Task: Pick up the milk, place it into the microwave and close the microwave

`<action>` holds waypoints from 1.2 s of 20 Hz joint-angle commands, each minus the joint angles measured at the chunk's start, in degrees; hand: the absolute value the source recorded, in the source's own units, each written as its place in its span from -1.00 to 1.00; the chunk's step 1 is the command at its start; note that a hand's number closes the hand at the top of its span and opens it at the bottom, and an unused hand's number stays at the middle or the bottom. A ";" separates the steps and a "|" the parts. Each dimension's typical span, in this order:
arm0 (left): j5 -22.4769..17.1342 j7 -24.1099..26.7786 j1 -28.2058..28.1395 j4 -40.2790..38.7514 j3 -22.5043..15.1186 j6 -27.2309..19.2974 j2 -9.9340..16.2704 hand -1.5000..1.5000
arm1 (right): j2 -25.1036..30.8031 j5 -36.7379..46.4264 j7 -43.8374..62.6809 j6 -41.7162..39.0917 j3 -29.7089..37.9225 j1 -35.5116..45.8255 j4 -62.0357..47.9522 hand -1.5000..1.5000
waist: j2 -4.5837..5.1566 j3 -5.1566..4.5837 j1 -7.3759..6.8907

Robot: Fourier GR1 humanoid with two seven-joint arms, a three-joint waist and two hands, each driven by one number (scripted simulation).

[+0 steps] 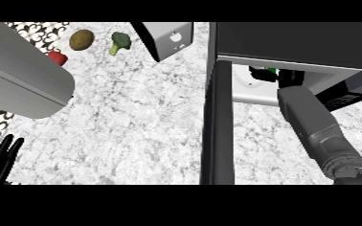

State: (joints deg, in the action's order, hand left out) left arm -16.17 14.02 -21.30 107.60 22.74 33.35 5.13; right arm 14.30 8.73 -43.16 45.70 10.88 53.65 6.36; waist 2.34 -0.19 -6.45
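The microwave (283, 40) stands at the upper right with its dark door (218, 124) swung open toward me. My right forearm reaches into the cavity. My right hand (288, 79) shows there only as a black shape under the microwave's top edge. Right beside it, on the light floor of the cavity, I see only a small green bit of the milk (256, 75). The microwave's top hides most of it, and I cannot see whether the hand holds it. My left hand (8, 152) rests open at the lower left edge, fingers up.
A potato (81, 39), a broccoli (120, 42) and a red item (58, 57) lie at the far left of the marble counter (134, 124). A grey box (168, 39) stands near the microwave's left side. A large grey rounded body (28, 79) covers the left edge.
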 commanded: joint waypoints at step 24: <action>3.84 2.39 3.90 -5.00 -1.04 0.23 0.47 -1.00 | -3.36 4.03 3.28 4.32 -2.20 3.17 -2.26 -1.00 | 0.22 0.44 0.01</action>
State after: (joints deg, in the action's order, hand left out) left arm -12.20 15.90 -17.58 103.11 21.23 33.10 5.02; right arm 11.66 12.36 -39.84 49.08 8.92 55.98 4.12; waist 2.78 0.29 -6.61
